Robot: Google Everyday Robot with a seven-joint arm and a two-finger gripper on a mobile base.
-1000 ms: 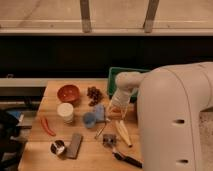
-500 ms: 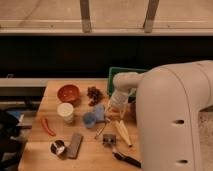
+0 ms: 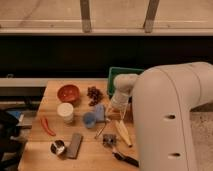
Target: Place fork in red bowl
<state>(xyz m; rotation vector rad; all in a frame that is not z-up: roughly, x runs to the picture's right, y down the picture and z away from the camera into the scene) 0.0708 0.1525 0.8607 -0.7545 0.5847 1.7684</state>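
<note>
Fork (image 3: 102, 130) lies flat on the wooden table (image 3: 45, 160), slanting from upper right to lower left, well apart from the red bowl (image 3: 68, 93), which sits near the table's far left corner. The robot's white arm (image 3: 170, 120) fills the right side of the view and bends down over the middle of the table. Its gripper (image 3: 116, 113) hangs just above and to the right of the fork's upper end. The fingers stand wide apart, with nothing seen held between them.

A blue cup (image 3: 90, 119) stands just left of the fork, and a white cup (image 3: 65, 111) sits in front of the red bowl. A dark bunch of grapes (image 3: 93, 94) rests just to the bowl's right. A red chili (image 3: 47, 126) lies near the left edge. Toward the front edge, a small metal cup (image 3: 58, 147) stands beside a grey block (image 3: 76, 145). A pale yellow item (image 3: 123, 133), possibly a banana, lies right of the fork, and a black-handled utensil (image 3: 126, 159) lies at the front beside the arm. A green bin (image 3: 120, 74) stands at the far edge, partly hidden behind the arm.
</note>
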